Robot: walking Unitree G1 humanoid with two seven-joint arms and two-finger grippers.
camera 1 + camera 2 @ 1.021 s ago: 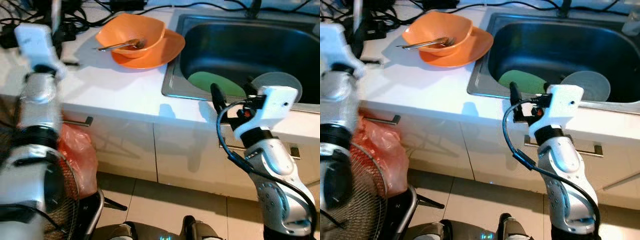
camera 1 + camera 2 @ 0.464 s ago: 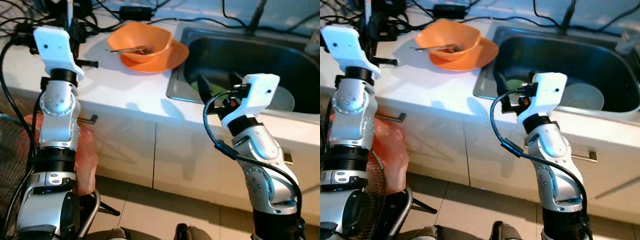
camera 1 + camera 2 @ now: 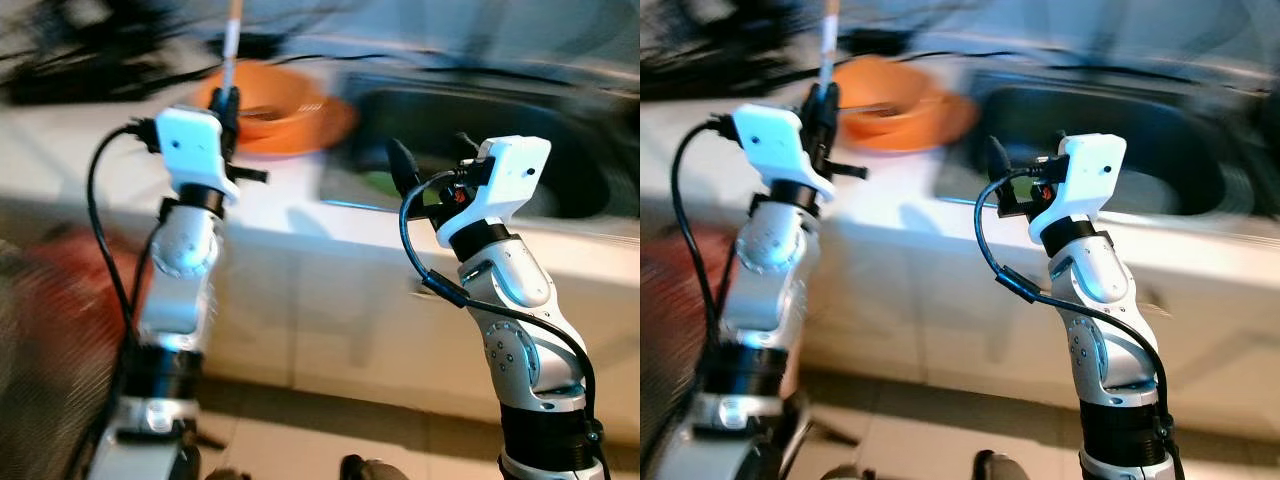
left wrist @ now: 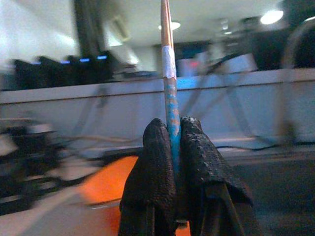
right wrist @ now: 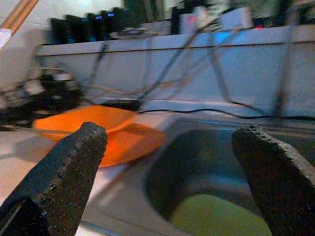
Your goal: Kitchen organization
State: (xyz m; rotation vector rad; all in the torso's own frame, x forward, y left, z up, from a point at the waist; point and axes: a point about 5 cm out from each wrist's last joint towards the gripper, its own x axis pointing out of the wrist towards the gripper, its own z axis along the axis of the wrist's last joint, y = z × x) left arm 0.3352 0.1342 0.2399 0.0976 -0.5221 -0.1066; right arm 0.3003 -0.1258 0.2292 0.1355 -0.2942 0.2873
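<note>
My left gripper [image 4: 170, 125] is shut on a thin wooden chopstick [image 4: 166, 59] with a white and blue band, held upright over the counter's front edge. Just behind it, an orange bowl [image 3: 275, 100] with cutlery inside rests on an orange plate. My right gripper [image 3: 430, 160] hangs open before the steel sink [image 3: 335, 185], nothing between its fingers [image 5: 74, 157]. A green item [image 5: 216, 216] lies in the sink. The head views are blurred.
Black cables and plugs [image 3: 90, 70] crowd the back left of the white counter. White cabinet fronts [image 3: 330, 300] run below it. A reddish bag [image 3: 60, 260] and a mesh fan guard sit low on the left.
The whole picture has shifted and blurred, so the camera moved. Both arms sit higher, and the left arm, still holding the chopstick, now stands nearer the bowl.
</note>
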